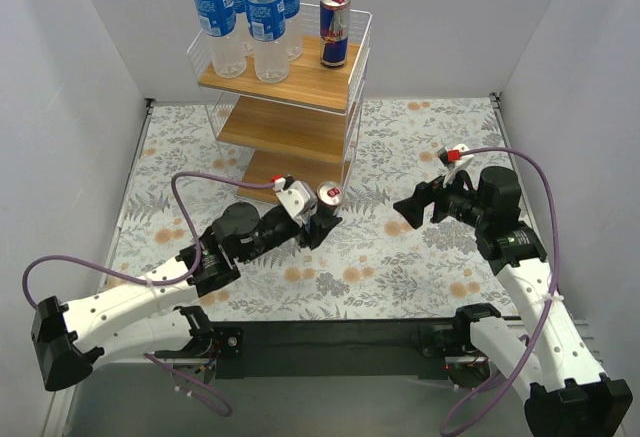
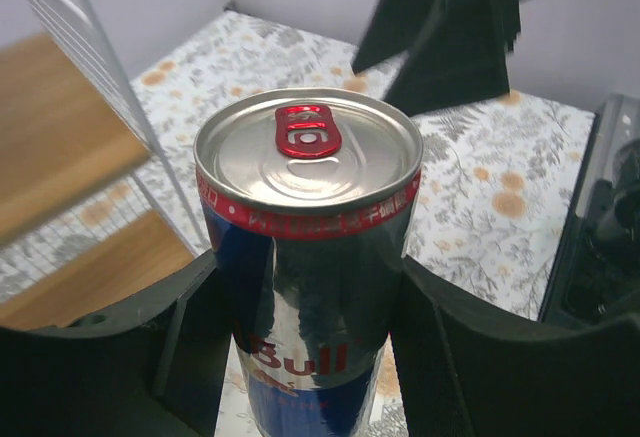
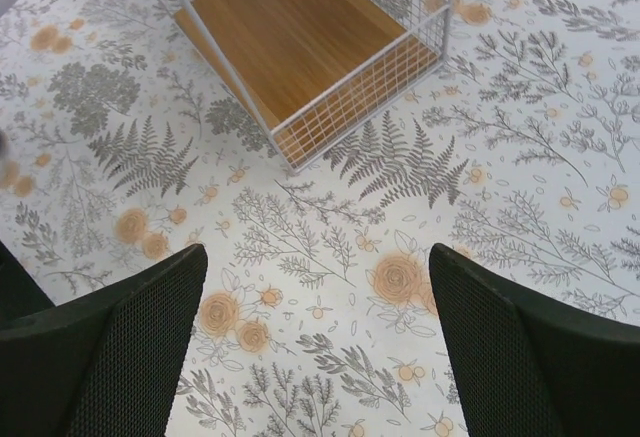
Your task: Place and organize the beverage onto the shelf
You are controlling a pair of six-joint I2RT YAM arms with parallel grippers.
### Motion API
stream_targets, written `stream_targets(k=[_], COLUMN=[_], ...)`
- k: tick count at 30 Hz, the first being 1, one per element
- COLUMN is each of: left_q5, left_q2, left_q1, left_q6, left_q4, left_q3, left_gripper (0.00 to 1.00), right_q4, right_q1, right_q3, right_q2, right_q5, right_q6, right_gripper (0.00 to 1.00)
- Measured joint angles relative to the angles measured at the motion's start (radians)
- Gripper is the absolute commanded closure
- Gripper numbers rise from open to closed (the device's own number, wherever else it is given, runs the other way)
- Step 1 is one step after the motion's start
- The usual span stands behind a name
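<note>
The shelf (image 1: 285,82) stands at the back centre, a white wire rack with wooden boards. Its top board holds several white-capped bottles (image 1: 250,17) and one slim can (image 1: 334,29). My left gripper (image 1: 325,219) is shut on a second slim can (image 1: 329,197), upright, just in front of the rack's right corner. In the left wrist view the can (image 2: 310,257) fills the space between both fingers (image 2: 130,347). My right gripper (image 1: 410,207) is open and empty over the floral cloth, to the right of the can; its fingers (image 3: 100,347) are wide apart.
The table wears a floral cloth (image 1: 420,147). White walls close in the left, back and right. The rack's bottom board (image 3: 290,42) shows in the right wrist view. The middle and lower boards (image 1: 285,129) carry no drinks.
</note>
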State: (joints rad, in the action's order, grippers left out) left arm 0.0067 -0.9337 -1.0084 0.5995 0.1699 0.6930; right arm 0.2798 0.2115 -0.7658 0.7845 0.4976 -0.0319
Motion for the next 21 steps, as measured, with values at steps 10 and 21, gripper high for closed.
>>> stream_targets(k=[10, 21], left_q5=[-0.109, -0.150], left_q2=[-0.068, -0.291], left_q1=[0.071, 0.144], left_q6=[-0.029, -0.027], left_q4=[-0.111, -0.159], left_q3=[0.406, 0.806], left_gripper=[1.00, 1.00], right_q4=[0.009, 0.008], right_q1=[-0.060, -0.087], right_q3=[0.055, 0.056], right_q2=[0.011, 0.022], right_q5=[-0.039, -0.043], right_q6=[0.010, 0.013], right_gripper=[0.02, 0.02])
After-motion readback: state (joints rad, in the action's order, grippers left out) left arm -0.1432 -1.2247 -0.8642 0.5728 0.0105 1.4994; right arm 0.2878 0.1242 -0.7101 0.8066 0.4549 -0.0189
